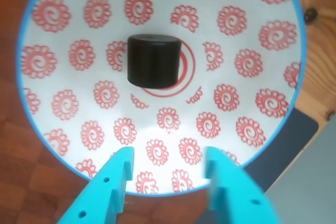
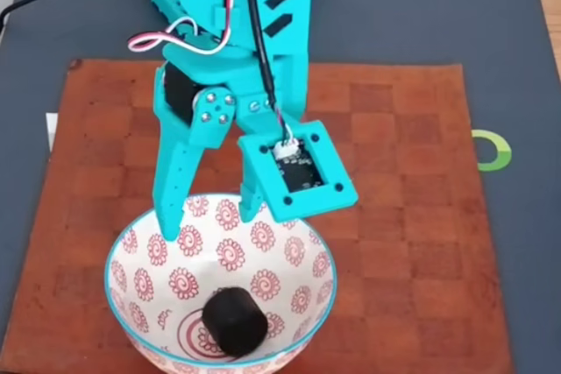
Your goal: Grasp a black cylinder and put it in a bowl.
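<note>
From my remote seat, the black cylinder (image 2: 235, 321) lay inside the bowl (image 2: 140, 256), resting on its side against the red ringed centre, toward the near part of the basin in the fixed view. In the wrist view the black cylinder (image 1: 154, 60) sat over the left part of the red concentric rings, with its flat end facing up toward the top of that picture.

The tool (image 2: 208, 221) hung above the far rim of the bowl, its two turquoise fingers spread apart with nothing between them. One finger reached down just inside the left rim as the fixed view showed it, the other shorter finger ended above the bowl's back wall. I saw a clear gap between the fingertips and the cylinder; they were not touching it. In the wrist view the tool (image 1: 169, 161) entered from the bottom edge, both fingers over the bowl's (image 1: 252, 40) near rim, and the cylinder lay well up the picture from them, roughly in line with the gap between the fingers.

The bowl stood on a reddish-brown checkered mat (image 2: 403, 181), which lay on a dark grey surface (image 2: 421, 24). The wrist camera board (image 2: 302, 172) hung beside the fingers.
</note>
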You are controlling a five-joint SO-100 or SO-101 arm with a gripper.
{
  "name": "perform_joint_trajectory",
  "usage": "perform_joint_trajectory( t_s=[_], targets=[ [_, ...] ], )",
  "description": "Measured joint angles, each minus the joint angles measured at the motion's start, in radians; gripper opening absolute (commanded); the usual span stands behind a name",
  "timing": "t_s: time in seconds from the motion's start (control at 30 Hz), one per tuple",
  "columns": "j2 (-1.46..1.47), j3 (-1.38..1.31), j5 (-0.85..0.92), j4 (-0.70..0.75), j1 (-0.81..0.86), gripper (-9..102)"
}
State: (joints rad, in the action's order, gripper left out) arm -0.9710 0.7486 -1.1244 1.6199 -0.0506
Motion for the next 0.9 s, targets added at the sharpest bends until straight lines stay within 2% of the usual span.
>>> perform_joint_trajectory(
  t_s=[0.33, 0.9],
  targets=[
    [-0.123, 0.124, -0.037, 0.000, 0.043, 0],
    [-0.874, 0.974, -0.193, -0.043, 0.063, 0]
  ],
)
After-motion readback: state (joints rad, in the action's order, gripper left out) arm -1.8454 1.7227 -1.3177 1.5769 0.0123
